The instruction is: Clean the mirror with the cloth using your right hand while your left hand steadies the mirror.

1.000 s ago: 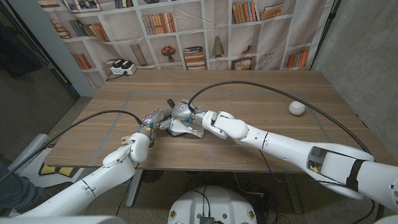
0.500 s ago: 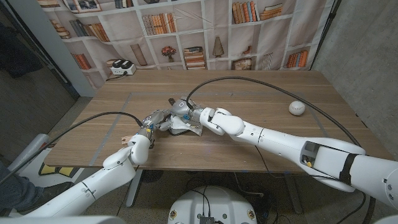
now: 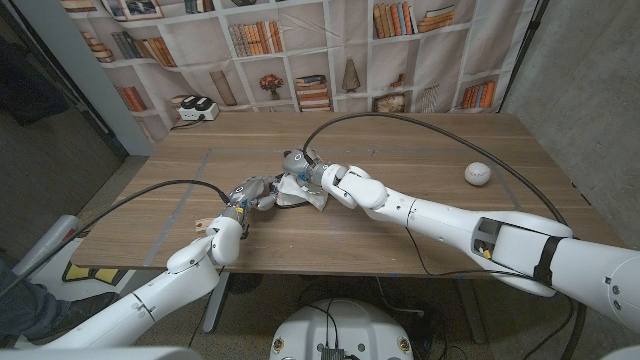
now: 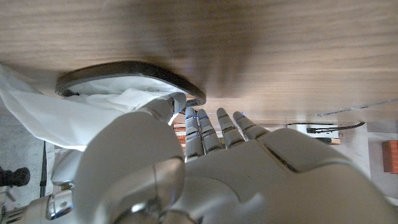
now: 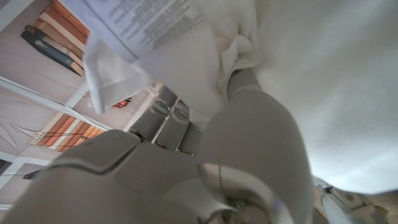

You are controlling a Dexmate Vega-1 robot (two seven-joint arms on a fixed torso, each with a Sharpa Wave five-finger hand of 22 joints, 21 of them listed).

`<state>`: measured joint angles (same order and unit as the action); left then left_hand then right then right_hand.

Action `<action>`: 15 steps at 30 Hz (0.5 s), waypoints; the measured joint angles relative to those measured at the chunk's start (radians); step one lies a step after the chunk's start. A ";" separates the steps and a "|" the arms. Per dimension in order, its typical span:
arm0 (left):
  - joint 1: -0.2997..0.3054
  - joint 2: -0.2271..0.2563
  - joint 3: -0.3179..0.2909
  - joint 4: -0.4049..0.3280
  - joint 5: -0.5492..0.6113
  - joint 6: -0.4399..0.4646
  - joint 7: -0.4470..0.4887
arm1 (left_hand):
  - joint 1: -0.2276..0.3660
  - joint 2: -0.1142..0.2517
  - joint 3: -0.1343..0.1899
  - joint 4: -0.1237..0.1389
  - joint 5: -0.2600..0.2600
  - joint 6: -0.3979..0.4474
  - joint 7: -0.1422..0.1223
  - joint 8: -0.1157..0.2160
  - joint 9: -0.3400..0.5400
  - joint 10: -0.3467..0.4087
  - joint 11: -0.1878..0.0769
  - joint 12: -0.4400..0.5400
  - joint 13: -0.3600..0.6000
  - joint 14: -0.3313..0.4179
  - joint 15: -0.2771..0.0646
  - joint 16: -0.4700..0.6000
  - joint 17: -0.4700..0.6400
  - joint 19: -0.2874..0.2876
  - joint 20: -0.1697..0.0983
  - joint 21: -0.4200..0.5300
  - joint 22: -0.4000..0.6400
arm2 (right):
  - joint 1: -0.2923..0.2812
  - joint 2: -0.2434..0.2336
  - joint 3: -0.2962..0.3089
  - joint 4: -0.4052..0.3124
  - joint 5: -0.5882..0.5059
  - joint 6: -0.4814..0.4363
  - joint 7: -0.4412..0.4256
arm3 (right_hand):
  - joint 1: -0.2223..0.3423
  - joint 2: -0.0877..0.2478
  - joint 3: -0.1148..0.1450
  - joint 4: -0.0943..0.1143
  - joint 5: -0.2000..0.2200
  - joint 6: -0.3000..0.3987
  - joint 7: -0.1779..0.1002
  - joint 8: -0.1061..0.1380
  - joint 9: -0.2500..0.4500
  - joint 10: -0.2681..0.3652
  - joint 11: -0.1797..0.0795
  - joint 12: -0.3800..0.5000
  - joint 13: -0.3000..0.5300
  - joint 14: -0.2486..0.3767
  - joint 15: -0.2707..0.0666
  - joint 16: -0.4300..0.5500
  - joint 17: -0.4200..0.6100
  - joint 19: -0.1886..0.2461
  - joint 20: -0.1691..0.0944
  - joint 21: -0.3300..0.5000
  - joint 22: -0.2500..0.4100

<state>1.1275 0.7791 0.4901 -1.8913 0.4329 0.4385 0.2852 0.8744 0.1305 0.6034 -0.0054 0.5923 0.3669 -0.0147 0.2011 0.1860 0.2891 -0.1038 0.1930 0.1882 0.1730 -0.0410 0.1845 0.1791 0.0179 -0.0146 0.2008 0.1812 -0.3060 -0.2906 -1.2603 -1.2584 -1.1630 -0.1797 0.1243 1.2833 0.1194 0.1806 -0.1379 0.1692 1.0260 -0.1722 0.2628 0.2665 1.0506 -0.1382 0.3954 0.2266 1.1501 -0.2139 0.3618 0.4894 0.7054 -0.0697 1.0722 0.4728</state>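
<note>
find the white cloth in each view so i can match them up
Head view: cloth at table centre, under the right hand.
Left wrist view: cloth draped over the dark-rimmed mirror.
Right wrist view: cloth beyond the hand's fingers.
Shared landmark: the right hand holding it.

Cloth: white, with a printed label. Mirror: dark grey rim. Desk: brown wood grain, pale taped lines. Ball: white. Arm cables: black. Backdrop: printed white bookshelves, orange and brown books.
</note>
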 measured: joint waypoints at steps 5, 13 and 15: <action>-0.005 -0.004 0.005 0.004 0.007 0.003 0.004 | -0.020 -0.007 0.000 0.000 -0.001 0.005 -0.005 0.000 0.000 0.001 -0.001 0.000 0.000 0.000 0.000 0.000 0.000 0.000 0.000 0.000 0.000 | 0.003 -0.007 -0.006 -0.008 0.020 -0.017 0.012 | 0.000 0.000 0.000 0.000 0.000 0.000 0.000 -0.001 0.000 0.000 0.000 0.000 0.000 0.001 0.001 0.001 0.000 0.000 0.000 0.003 -0.002; -0.022 -0.005 0.021 0.007 0.031 0.021 0.000 | -0.181 -0.094 -0.066 0.065 -0.173 0.057 -0.013 0.008 0.000 0.048 -0.015 0.012 0.000 0.021 0.001 0.005 0.000 0.000 0.000 0.000 0.000 | 0.002 -0.024 -0.010 -0.039 0.049 -0.036 0.030 | 0.000 0.000 0.003 -0.003 0.000 0.000 0.000 -0.002 -0.005 0.000 0.000 0.000 0.000 0.003 -0.001 0.001 0.005 0.000 0.000 0.003 -0.005; -0.025 -0.005 0.025 0.007 0.037 0.028 -0.004 | -0.210 -0.102 -0.074 0.077 -0.221 0.105 -0.015 0.022 0.000 0.087 -0.021 0.024 0.000 0.046 0.002 0.005 0.000 0.010 -0.002 0.000 0.000 | 0.001 -0.027 -0.010 -0.045 0.053 -0.038 0.033 | 0.000 0.000 0.003 -0.003 -0.002 0.000 0.000 -0.002 -0.005 -0.001 -0.001 0.002 0.000 0.004 -0.002 0.001 0.005 0.000 0.000 0.003 -0.005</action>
<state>1.1022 0.7744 0.5150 -1.8848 0.4695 0.4663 0.2811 0.6646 0.0288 0.5298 0.0719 0.3712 0.4722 -0.0301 0.2232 0.1860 0.3765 -0.1245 0.2167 0.1882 0.2193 -0.0392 0.1897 0.1791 0.0276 -0.0167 0.2008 0.1814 -0.3051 -0.3176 -1.2700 -1.3039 -1.1097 -0.2180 0.1569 1.2835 0.1195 0.1837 -0.1410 0.1672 1.0259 -0.1724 0.2603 0.2619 1.0492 -0.1395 0.3974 0.2266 1.1542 -0.2162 0.3627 0.4941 0.7053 -0.0697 1.0747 0.4679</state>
